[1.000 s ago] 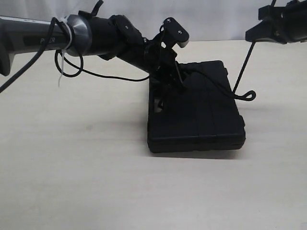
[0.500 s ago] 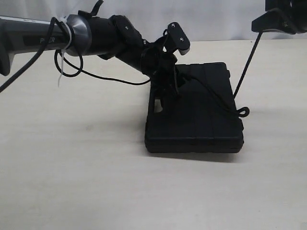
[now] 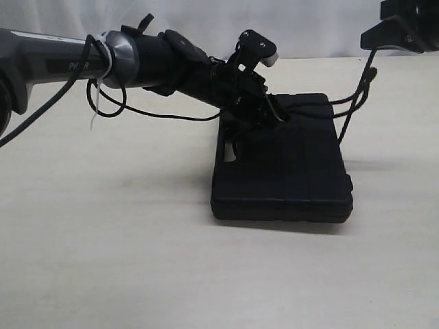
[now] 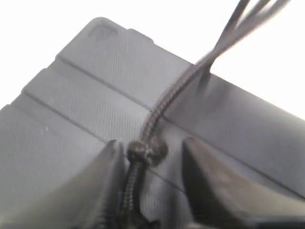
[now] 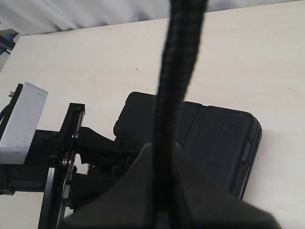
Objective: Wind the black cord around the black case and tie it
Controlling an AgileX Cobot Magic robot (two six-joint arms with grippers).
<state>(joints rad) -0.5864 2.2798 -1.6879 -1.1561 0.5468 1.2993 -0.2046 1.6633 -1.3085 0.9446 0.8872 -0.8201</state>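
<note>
The black case (image 3: pixel 281 175) lies flat on the pale table, its handle slot toward my left arm. My left gripper (image 3: pixel 271 110) hovers low over the case top (image 4: pixel 86 95), open. The black cord (image 4: pixel 164 102) runs between its fingers, and the knot (image 4: pixel 145 151) rests against one finger with a clear gap to the other. From there the cord (image 3: pixel 352 111) crosses the case's right side and rises to my right gripper (image 3: pixel 376 38) at the upper right. That right gripper (image 5: pixel 164 152) is shut on the cord (image 5: pixel 178 62), high above the case (image 5: pixel 214 138).
The left arm's glossy cable with a white zip tie (image 3: pixel 96 113) loops beside the wrist, left of the case. The pale table (image 3: pixel 110 240) spreads out in front and to the left. A white backdrop (image 3: pixel 309 20) closes the far side.
My left jaws have parted and no longer pinch the cord. The cord's looped end has lifted off the case's right corner toward the right gripper. The left wrist shifted slightly right.
</note>
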